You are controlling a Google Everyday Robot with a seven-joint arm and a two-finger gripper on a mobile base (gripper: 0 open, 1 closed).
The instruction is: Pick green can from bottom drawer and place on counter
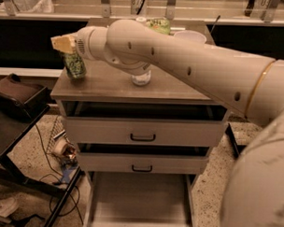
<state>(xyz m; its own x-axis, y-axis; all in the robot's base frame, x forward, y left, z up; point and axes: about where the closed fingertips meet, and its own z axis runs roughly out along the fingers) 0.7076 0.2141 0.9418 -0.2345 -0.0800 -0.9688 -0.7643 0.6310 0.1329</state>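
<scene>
The green can (75, 65) stands upright at the left edge of the counter (110, 86), its base at or just above the surface. My gripper (68, 49) comes in from the right at the end of the big white arm. Its tan fingers (61, 42) are closed over the can's top, which they hide. The bottom drawer (139, 204) is pulled out far below, and its flat floor shows nothing on it.
A clear bottle's base (141, 78) stands mid-counter behind my arm. A green snack bag (158, 25) and a white cup (189, 36) sit at the back. Two upper drawers with black handles (142, 137) are slightly ajar. A black stand (16, 101) and cables are at left.
</scene>
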